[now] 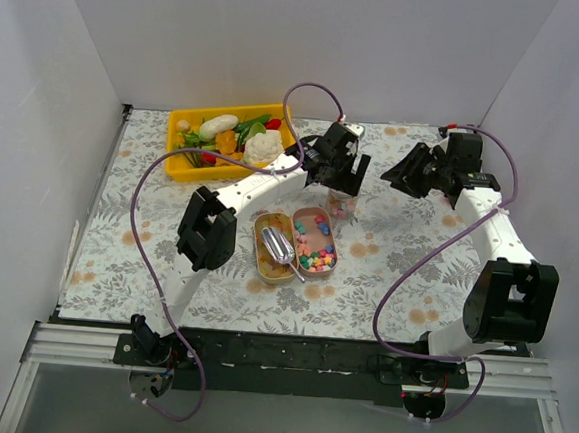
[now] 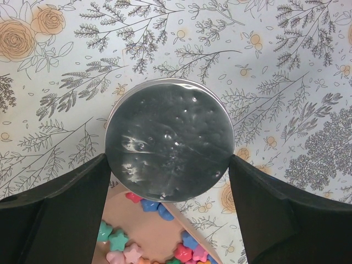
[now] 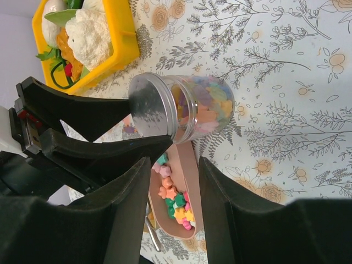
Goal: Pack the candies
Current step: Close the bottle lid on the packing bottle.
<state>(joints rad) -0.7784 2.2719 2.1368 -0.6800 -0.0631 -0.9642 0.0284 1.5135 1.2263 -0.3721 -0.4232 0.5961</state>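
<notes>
The left fingers (image 2: 69, 212) pinch the silver lid (image 2: 169, 140), one inner face against each side of its rim. The lid sits on the mouth of a clear jar (image 3: 206, 107), which stands on the flower-printed bench (image 1: 146, 255). The jar is packed with pastel candies (image 3: 212, 102) and stands below these fingers, so from the left wrist the lid hides everything inside it.

More star-shaped candies lie loose in a pink tin (image 3: 187, 170) just beside the jar, on the side of the left fingers nearer the arm bases. A second tin (image 1: 263, 267) touches the pink one on its far side from the right arm and holds yellow-orange sweets and a metal scoop (image 1: 279, 246).

The right fingers (image 3: 129, 220) are spread and hold nothing. They stay well apart from the jar and point toward it, and the pink tin shows through the gap between them.

Beyond the left fingers, away from the right ones, sits a yellow tray (image 3: 125, 38) of toy vegetables (image 1: 231, 137). The left arm stretches across the bench between that tray and the tins.
</notes>
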